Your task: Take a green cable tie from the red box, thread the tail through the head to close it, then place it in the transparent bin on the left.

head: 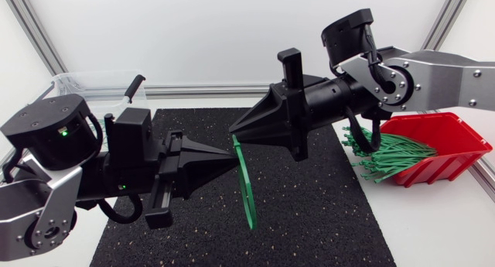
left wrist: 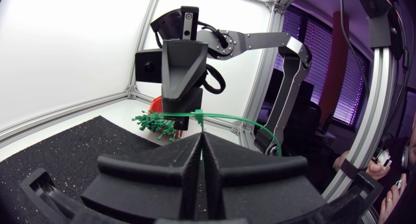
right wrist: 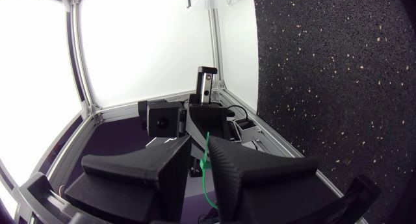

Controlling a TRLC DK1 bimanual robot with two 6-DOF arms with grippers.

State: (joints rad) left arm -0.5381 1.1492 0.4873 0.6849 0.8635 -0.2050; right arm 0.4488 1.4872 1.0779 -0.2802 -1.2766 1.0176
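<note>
**Left gripper (head: 230, 162) and right gripper (head: 234, 132) pinch one cable tie (head: 248, 186)**

Nearest the left wrist camera, the left gripper's own fingers (left wrist: 162, 172) are pressed flat together, with only a thin seam between them. The green cable tie (left wrist: 234, 117) comes out at their tips. From there it runs sideways under the right gripper (left wrist: 184, 123), which points almost level toward the left one, and then bends away in a long curve. The tie's small square head sits right at the right gripper's tip.

In the right wrist view, that gripper's fingers (right wrist: 149, 172) close in on the green strap (right wrist: 208, 178), which passes between them at the tips. Both grippers are therefore clamped on the same tie.

From above, the two tips nearly touch over the middle of the black mat (head: 309, 220). The tie hangs below them as a narrow loop seen edge-on, clear of the mat.

The red box (head: 456, 139) stands on the white table (head: 433, 228), behind the right gripper and off the mat. A loose bundle of spare ties (head: 387, 155) spills over its near edge toward the mat. The clear bin (head: 77, 85) is well behind the left gripper, at the far corner beside the left arm.
</note>
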